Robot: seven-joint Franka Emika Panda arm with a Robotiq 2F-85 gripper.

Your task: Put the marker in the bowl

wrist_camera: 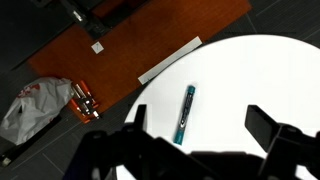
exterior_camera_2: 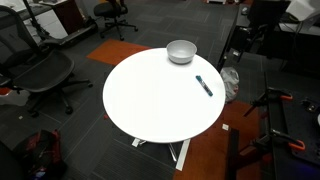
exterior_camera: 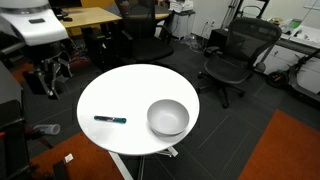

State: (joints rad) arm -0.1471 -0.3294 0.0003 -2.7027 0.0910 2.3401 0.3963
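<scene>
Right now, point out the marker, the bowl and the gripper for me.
marker (wrist_camera: 185, 112): wrist view, middle of its barrel.
bowl (exterior_camera: 167, 130): in an exterior view, front outer wall.
gripper (wrist_camera: 194, 112): wrist view, midway between its open fingertips.

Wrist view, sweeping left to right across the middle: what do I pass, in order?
First a crumpled white plastic bag on the floor → small orange-red object beside it → marker lying on the white table. The open claw is well above the table, so I leave it out.
</scene>
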